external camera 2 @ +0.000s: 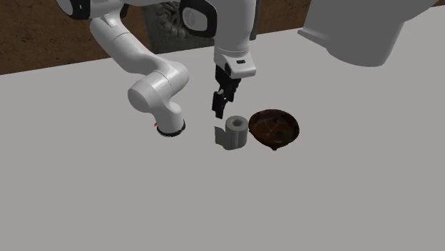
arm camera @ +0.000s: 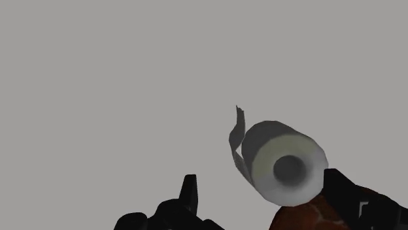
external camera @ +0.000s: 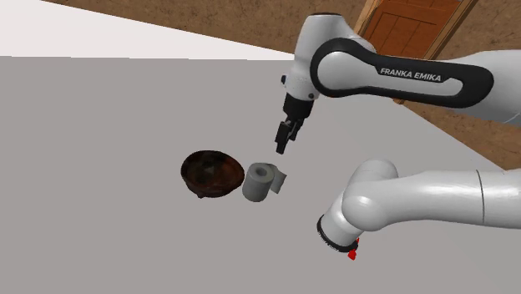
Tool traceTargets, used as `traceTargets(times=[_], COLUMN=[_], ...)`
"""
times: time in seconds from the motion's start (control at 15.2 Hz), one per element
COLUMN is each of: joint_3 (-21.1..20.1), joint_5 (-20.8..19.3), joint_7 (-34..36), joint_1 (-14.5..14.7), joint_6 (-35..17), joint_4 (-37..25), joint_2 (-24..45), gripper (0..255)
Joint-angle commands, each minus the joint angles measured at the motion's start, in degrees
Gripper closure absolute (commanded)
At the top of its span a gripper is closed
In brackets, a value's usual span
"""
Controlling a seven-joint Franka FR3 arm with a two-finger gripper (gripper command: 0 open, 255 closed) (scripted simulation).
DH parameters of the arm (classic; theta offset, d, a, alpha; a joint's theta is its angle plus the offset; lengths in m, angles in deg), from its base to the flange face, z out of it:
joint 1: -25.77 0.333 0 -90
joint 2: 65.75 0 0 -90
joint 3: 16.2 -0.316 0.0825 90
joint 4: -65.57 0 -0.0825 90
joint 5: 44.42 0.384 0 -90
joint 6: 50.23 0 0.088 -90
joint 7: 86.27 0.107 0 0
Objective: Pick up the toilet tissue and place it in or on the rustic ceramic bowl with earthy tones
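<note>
Plain grey tabletop (external camera: 100, 209), brown textured surface (external camera 2: 43, 43) beyond, panelled wooden door (external camera: 409, 25) behind.

The white robot arm (external camera: 434, 200) bends over, and its black two-finger gripper (external camera: 281, 147) points down, fingers (arm camera: 189, 191) wide apart.

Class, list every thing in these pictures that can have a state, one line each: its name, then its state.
toilet tissue: standing upright on the grey surface, loose end trailing, not held.
bowl: upright, nothing in it, beside the toilet tissue.
pincer: open, holding nothing, hanging above the grey surface near the toilet tissue.
</note>
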Motion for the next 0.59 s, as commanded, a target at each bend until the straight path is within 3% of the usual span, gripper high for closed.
traceTargets(times=[0.0, 0.33, 0.53], joint_3=[-0.46, -1.59, -1.72], joint_5=[0.14, 0.61, 0.76], joint_7=[0.09, 0.31, 0.31], joint_1=[0.32, 1.30, 1.38], joint_6=[-2.60, -10.09, -12.76], joint_4=[3.76, 14.09, 16.19], joint_2=[-1.10, -3.68, -3.11], gripper=[0, 0, 0])
